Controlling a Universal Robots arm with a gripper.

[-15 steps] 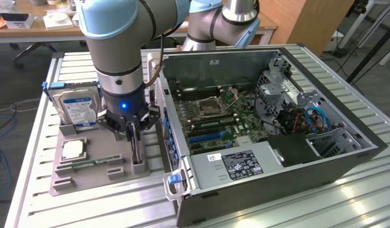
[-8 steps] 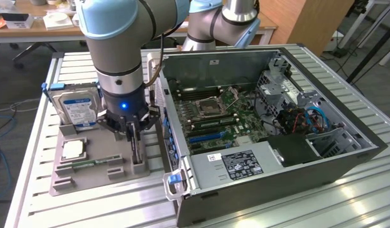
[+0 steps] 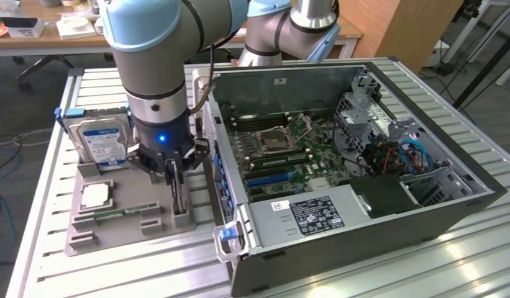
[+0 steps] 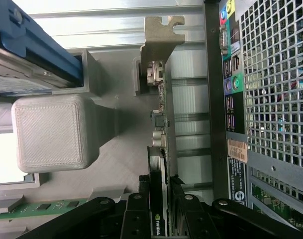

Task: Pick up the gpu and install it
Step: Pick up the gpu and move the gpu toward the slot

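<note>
The arm stands straight down over the grey printed tray [image 3: 113,242] on the exterior view's left, just beside the open computer case [image 3: 363,248]. The gripper [image 3: 173,174] is on the gpu [image 3: 180,195]! The card stands on edge at the side of the tray nearest the case, its lower end at a slot block. From the wrist view the claw [image 4: 158,186] sits clamped on the gpu [image 4: 163,124], one black finger [image 4: 136,209] on each face and the dark board pinched between them. The pale metal bracket [image 4: 161,35] is at the card's far end, close to another grey slot block. Behind the arm in the tray stands the hard drive [image 3: 101,139] with its blue label, the processor [image 3: 97,195] lies flat, and the green memory stick [image 3: 122,213] sits near the front. Inside the case, the motherboard [image 3: 279,143] lies exposed.
</note>
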